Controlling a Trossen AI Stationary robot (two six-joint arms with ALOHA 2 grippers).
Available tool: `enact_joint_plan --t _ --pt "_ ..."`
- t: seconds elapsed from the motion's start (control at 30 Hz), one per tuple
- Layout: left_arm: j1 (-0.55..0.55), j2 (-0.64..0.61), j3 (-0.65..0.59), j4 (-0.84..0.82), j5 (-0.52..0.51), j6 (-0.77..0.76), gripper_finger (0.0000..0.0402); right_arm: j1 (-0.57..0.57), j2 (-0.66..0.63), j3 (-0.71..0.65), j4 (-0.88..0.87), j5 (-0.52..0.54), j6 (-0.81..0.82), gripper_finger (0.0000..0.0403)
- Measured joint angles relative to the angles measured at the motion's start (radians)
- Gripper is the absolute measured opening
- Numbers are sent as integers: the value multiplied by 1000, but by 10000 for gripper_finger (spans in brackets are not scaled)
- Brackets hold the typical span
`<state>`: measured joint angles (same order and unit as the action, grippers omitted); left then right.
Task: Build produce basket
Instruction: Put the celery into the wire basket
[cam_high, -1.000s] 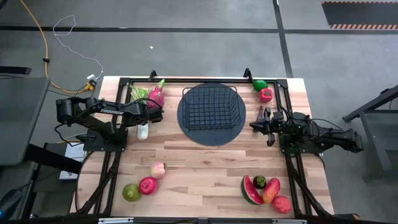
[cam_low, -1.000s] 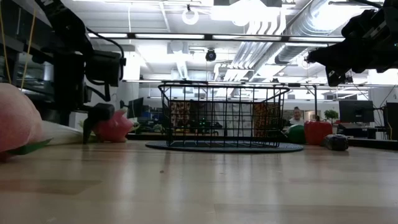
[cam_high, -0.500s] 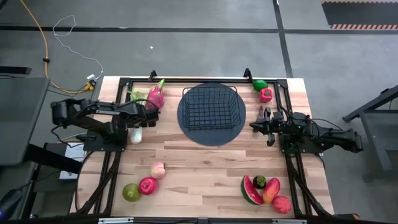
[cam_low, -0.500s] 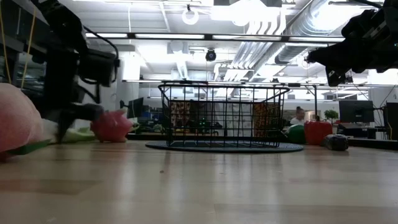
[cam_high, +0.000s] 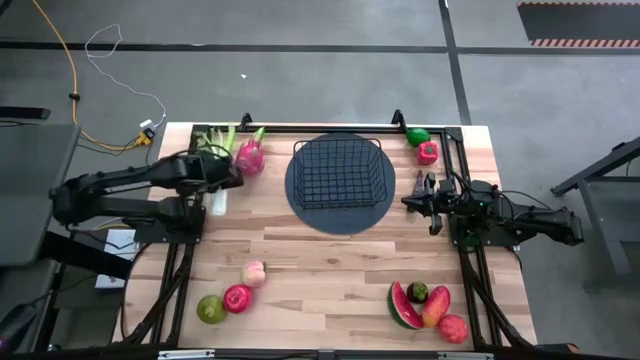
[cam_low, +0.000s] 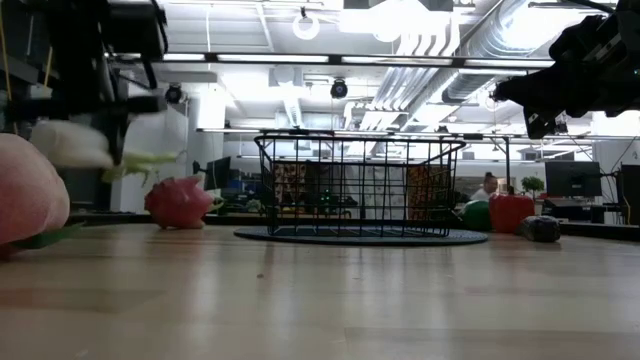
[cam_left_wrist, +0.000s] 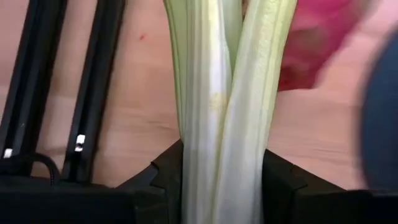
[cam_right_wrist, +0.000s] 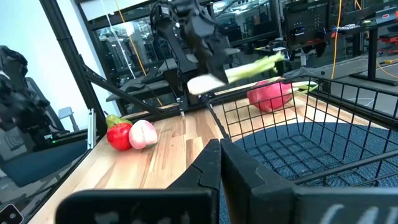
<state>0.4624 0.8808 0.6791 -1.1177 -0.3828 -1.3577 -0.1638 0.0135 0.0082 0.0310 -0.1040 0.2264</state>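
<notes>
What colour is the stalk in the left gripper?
Pale green fading to white, with lengthwise ribs; the leafy stalk shows best in the left wrist view.

Wooden worktop (cam_high: 330, 270): round dark mat (cam_high: 300, 205) under basket (cam_high: 338, 172), dragon fruit (cam_high: 249, 157) beside; peppers (cam_high: 424, 145) far corner; apples and peach (cam_high: 232, 294), watermelon group (cam_high: 425, 305) along near edge

Green-white leafy stalk (cam_left_wrist: 221, 118) aloft beside basket (cam_high: 338, 172)

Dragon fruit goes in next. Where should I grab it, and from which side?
Probably grip the dragon fruit across its round pink body, coming straight down from above. It lies on the table near the basket, and its leafy tip looks too thin to hold.
</notes>
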Motion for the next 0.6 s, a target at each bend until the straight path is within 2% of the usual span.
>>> enact_joint_plan --t 0.1,0.2,0.27,0.37,0.47,0.6 --pt "-15 -51 65 -15 -49 2 129 0 0 0 0 0 0 0" --pt "-37 -80 137 89 -144 81 129 0 0 0 0 0 0 0" --pt "-56 -85 168 254 -200 203 129 0 0 0 0 0 0 0" --pt "-84 -79 172 598 -238 426 129 0 0 0 0 0 0 0" --pt "-109 -36 157 926 -234 639 129 0 0 0 0 0 0 0" --pt "-141 78 152 1260 -200 807 129 0 0 0 0 0 0 0"
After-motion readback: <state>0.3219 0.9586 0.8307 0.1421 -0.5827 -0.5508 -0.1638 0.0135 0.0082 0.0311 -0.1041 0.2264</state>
